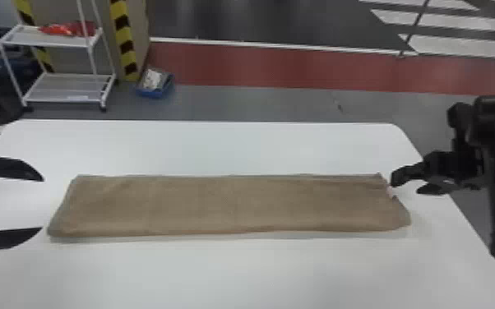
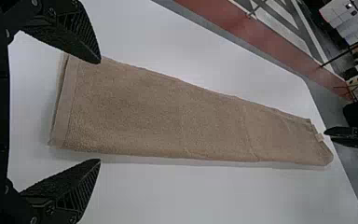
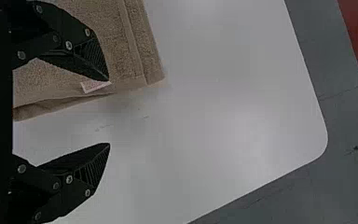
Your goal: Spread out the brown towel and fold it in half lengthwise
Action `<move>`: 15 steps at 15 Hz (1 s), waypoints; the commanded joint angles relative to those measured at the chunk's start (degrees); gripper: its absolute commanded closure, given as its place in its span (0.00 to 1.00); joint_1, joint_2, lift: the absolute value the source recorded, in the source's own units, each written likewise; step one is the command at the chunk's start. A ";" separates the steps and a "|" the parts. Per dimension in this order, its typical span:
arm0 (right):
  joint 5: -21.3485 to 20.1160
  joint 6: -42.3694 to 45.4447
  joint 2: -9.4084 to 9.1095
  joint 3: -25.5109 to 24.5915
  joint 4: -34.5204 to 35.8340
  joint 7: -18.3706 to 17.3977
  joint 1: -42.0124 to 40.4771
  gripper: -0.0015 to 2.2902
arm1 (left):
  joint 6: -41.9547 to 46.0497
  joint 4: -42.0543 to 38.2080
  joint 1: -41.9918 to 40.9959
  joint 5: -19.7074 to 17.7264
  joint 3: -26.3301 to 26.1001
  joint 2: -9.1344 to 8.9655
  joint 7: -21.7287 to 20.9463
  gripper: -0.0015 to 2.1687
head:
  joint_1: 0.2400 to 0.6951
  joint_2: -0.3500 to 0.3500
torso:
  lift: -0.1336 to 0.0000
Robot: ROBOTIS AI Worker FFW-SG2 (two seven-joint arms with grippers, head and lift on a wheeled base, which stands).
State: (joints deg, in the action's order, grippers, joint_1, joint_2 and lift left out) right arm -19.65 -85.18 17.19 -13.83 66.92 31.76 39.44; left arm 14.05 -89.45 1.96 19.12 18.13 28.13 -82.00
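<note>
Left tool [image 1: 42, 204] and right tool [image 3: 109, 112] both released, towel [image 1: 230, 205] at head-view centre looks folded: lift straight up, don't drag its right-of-frame end.

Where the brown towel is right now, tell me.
In the head view, the brown towel lies as a long strip across the middle of the white table, between the left end effector and the right end effector.

towel [image 1: 226, 205]: brown | table [image 1: 234, 148]: white | pillar edge [image 1: 124, 37]: yellow-black striped | floor band [image 1: 279, 68]: red | bin [image 1: 156, 92]: blue
</note>
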 commanded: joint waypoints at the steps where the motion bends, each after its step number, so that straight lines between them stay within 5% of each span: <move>1: -0.65 3.30 -0.23 1.18 -2.85 -1.08 0.91 0.21 | 0.05 0.07 -0.11 -0.22 0.15 0.08 0.08 0.07 | 1.00 0.32 | 0.07; 11: -1.18 8.05 -2.25 2.41 -8.57 -3.81 3.63 0.26 | 1.28 0.51 -0.81 -0.31 0.07 0.26 0.70 0.07 | 1.00 0.34 | 0.07; 13: -1.35 8.23 -2.25 2.49 -9.62 -3.81 4.51 0.36 | 1.80 0.59 -0.90 -0.40 0.15 0.34 0.70 0.07 | 1.00 0.34 | 0.07; 15: -1.35 9.28 -2.34 2.49 -10.32 -4.42 4.60 0.36 | 1.98 0.51 -0.90 -0.40 0.15 0.34 0.70 0.07 | 1.00 0.35 | 0.07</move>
State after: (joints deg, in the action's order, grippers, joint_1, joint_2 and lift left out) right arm -20.96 -76.52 14.92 -11.35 57.10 27.63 43.93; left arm 15.87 -88.86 1.05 18.72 18.25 28.48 -81.30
